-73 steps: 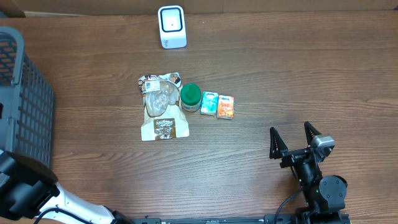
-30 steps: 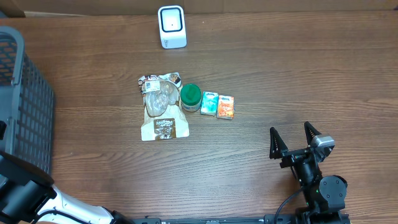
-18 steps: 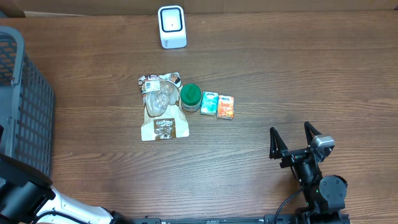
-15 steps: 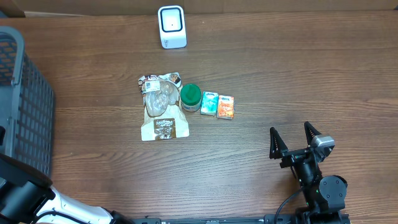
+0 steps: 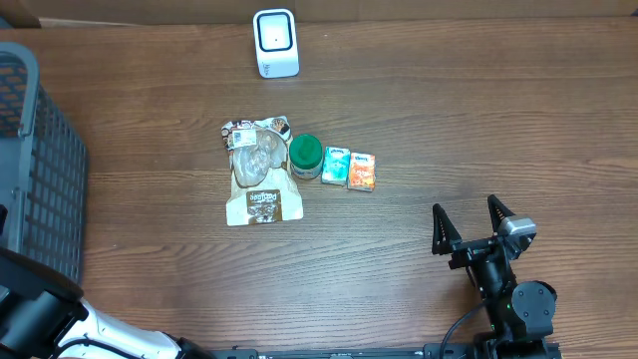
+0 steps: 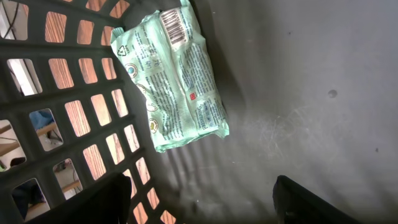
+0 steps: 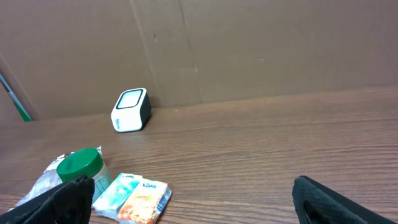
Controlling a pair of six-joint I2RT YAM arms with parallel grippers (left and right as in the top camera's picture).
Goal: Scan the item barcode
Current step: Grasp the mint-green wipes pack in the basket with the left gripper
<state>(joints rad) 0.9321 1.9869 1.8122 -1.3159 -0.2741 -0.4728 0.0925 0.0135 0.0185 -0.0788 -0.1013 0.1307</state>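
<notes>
- The left pincer (image 6: 202,204) hovers inside the grey basket (image 6: 323,93), its fingers spread apart with nothing between them.
- Just ahead of it, a pale green packet (image 6: 174,78) lies on the basket floor against the lattice wall. Its barcode (image 6: 174,26) faces up at the far end.
- The right pincer (image 5: 467,227) sits well above the table (image 5: 478,120) at the near right, fingers wide apart and empty.
- Mid-table there's a line-up: a brown pouch (image 5: 257,184), a green-lidded jar (image 5: 306,154), a teal pack (image 5: 336,165) and an orange pack (image 5: 361,172), side by side.
- The white scanner (image 5: 276,43) stands at the far edge, well apart from that cluster and from both pincers.
</notes>
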